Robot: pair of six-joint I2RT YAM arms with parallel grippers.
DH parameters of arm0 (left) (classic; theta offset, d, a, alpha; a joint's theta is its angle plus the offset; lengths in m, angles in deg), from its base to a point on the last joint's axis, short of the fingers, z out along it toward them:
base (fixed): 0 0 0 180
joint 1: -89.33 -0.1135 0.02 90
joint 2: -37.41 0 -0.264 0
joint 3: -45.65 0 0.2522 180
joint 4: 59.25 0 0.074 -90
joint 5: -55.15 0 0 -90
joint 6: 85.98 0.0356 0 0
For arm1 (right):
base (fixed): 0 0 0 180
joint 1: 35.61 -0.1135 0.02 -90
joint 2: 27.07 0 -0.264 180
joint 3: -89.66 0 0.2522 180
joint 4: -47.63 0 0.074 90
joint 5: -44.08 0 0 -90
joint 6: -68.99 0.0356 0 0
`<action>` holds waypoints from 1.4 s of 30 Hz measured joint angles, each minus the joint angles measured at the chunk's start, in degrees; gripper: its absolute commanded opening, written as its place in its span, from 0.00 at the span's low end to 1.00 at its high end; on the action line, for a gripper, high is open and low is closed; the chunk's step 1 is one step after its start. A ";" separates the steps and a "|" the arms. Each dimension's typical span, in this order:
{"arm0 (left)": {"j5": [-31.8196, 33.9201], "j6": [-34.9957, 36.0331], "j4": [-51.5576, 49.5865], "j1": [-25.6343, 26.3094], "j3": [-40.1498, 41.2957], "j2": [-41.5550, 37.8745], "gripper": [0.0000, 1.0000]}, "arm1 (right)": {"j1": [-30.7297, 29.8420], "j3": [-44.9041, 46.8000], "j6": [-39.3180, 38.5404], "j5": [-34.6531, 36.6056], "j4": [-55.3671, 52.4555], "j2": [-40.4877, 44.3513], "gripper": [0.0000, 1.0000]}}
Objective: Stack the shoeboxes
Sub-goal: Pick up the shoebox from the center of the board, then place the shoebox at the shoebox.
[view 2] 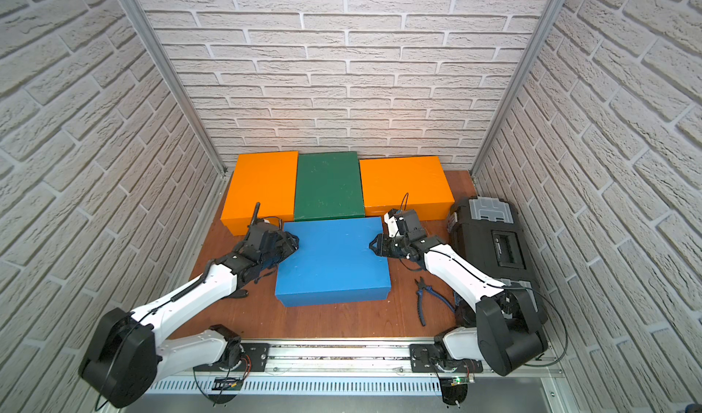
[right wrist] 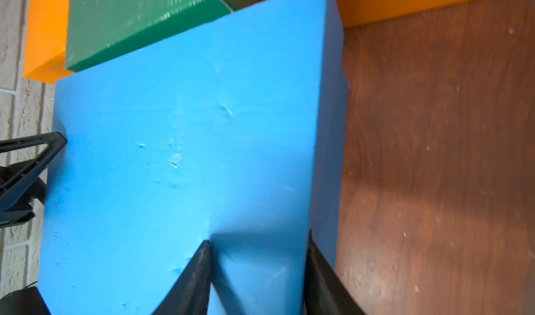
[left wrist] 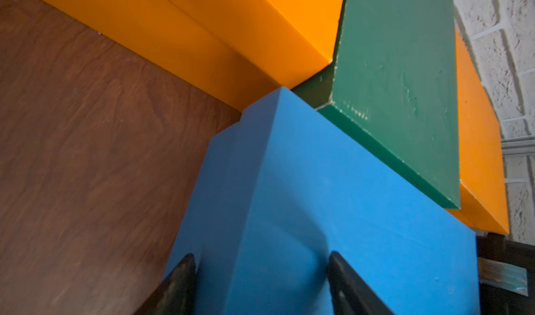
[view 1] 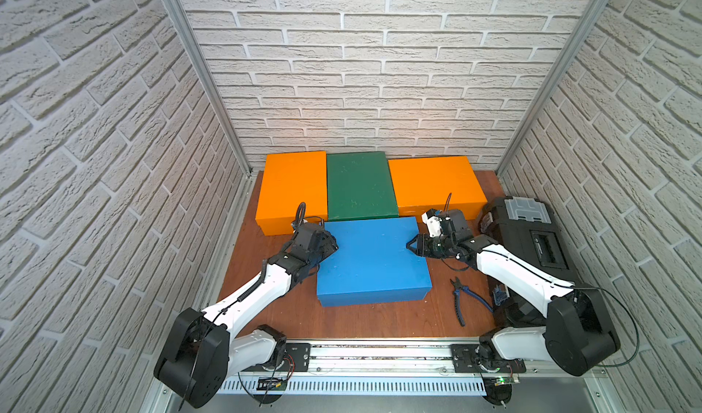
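The blue shoebox [view 1: 374, 259] lies flat at the front centre of the wooden table. Behind it, in a row along the back wall, stand an orange shoebox [view 1: 292, 191], a dark green shoebox [view 1: 361, 185] and a second orange shoebox [view 1: 433, 181]. My left gripper [view 1: 334, 246] straddles the blue box's left edge [left wrist: 347, 212], jaws apart, one finger over the lid and one beside the side wall. My right gripper [view 1: 412, 244] clamps the opposite edge [right wrist: 173, 96], one finger on the lid and one against the lid's rim.
A black tool case [view 1: 528, 232] with a grey lid stands at the right, close behind my right arm. Blue-handled pliers [view 1: 461, 297] lie on the table right of the blue box. Brick-patterned walls close in the back and both sides.
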 measured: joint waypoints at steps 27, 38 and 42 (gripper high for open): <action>8.57 1.81 -24.00 7.04 -15.67 -8.92 0.67 | -5.07 -15.08 -0.24 7.17 -14.99 8.44 0.37; 10.97 6.34 -26.49 4.31 -27.87 -7.65 0.62 | -5.07 -28.83 -2.67 8.11 -19.52 5.53 0.34; 10.91 7.37 -26.38 2.78 -30.32 -6.80 0.62 | -5.07 -32.57 -3.19 8.31 -19.93 3.58 0.33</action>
